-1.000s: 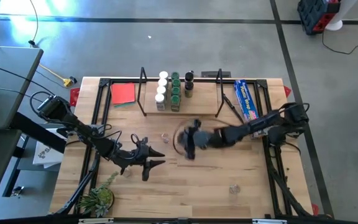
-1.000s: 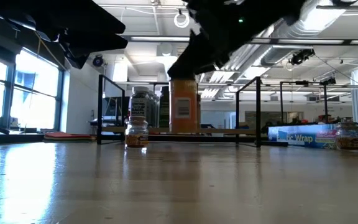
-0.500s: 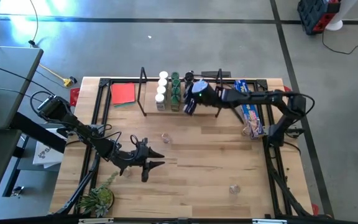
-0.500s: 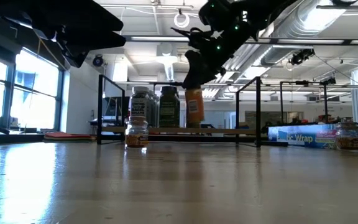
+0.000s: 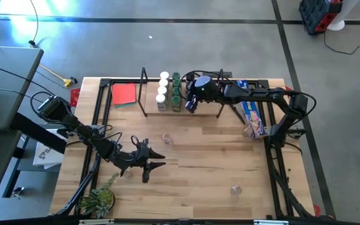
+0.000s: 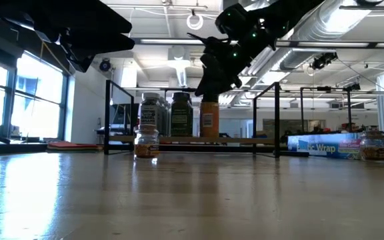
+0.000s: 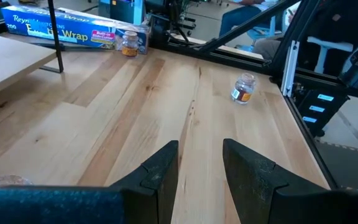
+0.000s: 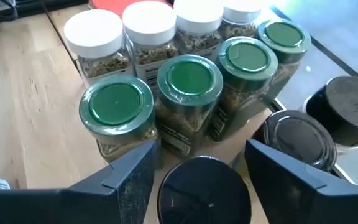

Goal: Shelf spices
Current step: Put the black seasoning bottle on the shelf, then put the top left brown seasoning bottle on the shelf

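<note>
- Overhead, a wooden table [image 5: 199,175] carries a low shelf [image 5: 152,112] along its far edge: a pale wooden board with thin black wire uprights.
- On that board stand spice jars in rows: white-lidded jars [image 8: 92,31] in one row, green-lidded jars [image 8: 189,79] beside them, and black-lidded jars [image 8: 298,138] next along.
- Reaching over the shelf, the right gripper [image 5: 191,102] straddles a black-lidded jar [image 8: 202,184] at the near end of the black row, just beside the green-lidded jars.
- Its two fingers stand spread on either side of this jar. Whether they touch it cannot be told; the level view shows the jar [image 6: 209,120] standing upright on the board.
- This looks like the release of a newly shelved jar. To do it well, the fingers should part fully, then lift straight up, so that neither finger clips the green jars alongside or tips the new one.
- Four loose spice jars wait on the table: one [image 5: 166,138] just in front of the shelf, one [image 5: 235,189] near the front right, one beneath the left gripper, and one [image 7: 129,43] next to a blue box of plastic wrap [image 5: 250,100].
- Hovering over the table's front left, the left gripper [image 5: 155,164] waits with its fingers [image 7: 160,171] partly apart and nothing between them.
- A red square [image 5: 124,94] lies left of the shelf; a green plant [image 5: 99,199] sits at the front left corner.
</note>
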